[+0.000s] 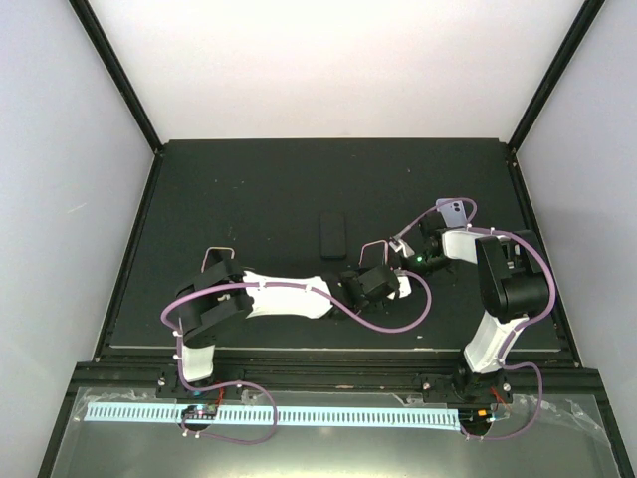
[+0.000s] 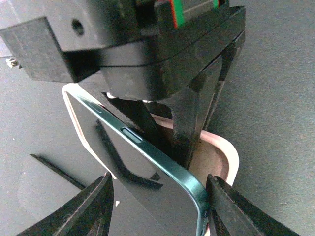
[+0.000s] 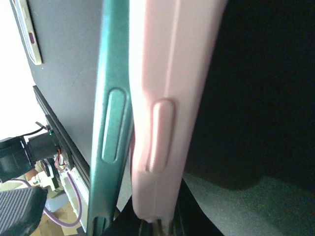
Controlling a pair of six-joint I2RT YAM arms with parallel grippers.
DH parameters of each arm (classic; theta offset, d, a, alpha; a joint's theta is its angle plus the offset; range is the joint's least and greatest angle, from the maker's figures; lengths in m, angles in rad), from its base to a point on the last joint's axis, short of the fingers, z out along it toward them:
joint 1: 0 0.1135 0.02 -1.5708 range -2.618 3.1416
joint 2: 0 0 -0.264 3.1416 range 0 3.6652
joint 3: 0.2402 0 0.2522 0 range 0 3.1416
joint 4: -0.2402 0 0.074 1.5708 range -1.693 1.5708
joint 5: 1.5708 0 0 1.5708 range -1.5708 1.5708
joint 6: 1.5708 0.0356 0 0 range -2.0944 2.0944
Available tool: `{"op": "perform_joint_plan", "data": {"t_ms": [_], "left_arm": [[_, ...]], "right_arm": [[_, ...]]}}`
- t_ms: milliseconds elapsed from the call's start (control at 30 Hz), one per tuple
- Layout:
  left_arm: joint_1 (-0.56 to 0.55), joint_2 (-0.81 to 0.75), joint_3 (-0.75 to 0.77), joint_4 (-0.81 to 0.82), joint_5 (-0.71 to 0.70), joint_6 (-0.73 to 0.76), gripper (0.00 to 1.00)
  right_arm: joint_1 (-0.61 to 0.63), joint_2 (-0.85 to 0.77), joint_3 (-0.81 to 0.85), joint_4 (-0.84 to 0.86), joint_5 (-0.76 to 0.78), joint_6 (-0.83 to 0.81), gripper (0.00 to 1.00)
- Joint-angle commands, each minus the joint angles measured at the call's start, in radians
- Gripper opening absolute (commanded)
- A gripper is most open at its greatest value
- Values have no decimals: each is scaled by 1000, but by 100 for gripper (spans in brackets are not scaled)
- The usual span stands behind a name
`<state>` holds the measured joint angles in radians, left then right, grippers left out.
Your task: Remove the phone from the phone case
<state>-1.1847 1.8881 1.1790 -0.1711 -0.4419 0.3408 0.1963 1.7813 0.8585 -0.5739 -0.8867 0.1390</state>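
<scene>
The phone [image 2: 147, 167] has a dark screen and a dark green edge [image 3: 110, 123]. It sits in a pink case [image 2: 224, 157], and its green edge stands lifted off the case rim [image 3: 167, 98] along one side. My left gripper [image 2: 160, 206] straddles the phone's near end. Its right finger [image 2: 231, 209] presses the green edge, and its left finger [image 2: 91, 209] sits at the opposite rim. My right gripper [image 3: 157, 223] is shut on the pink case's end and holds it up on edge. In the top view both grippers [image 1: 396, 279] [image 1: 418, 261] meet right of centre.
A black flat slab [image 1: 331, 236] lies on the dark mat [image 1: 249, 189] left of the grippers. A lilac phone-like object [image 1: 453, 211] lies just behind the right gripper. The right arm's black body [image 2: 147, 49] stands to the right of the phone. Purple cables [image 1: 388, 324] loop in front.
</scene>
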Motion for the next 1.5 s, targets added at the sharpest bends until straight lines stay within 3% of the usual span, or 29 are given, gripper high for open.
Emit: {"op": "perform_joint_plan", "data": {"t_ms": [0,100,333,600,933,1167,1467], "left_arm": [[6,14,7,24,-135,45,53],[-10,19,-16,73,-211,63,52],[-15,-2,-74,181,-347,57,29],[-15,-62,-87,179,-353,-38,2],[-28,-274,-132,92,-336,-207,2],[-9,-431,-258,115,-375,-216,2],[103,-362,-276,49,-559,-253,2]], "right_arm": [[12,13,19,-21,-71,-11,1],[12,17,22,-27,-77,-13,1],[12,15,25,-30,-84,-18,1],[12,12,35,-38,-97,-22,1],[2,-11,59,-50,-54,-28,1],[-11,-20,59,-46,-22,-25,1],[-13,-34,63,-51,-29,-32,1]]}}
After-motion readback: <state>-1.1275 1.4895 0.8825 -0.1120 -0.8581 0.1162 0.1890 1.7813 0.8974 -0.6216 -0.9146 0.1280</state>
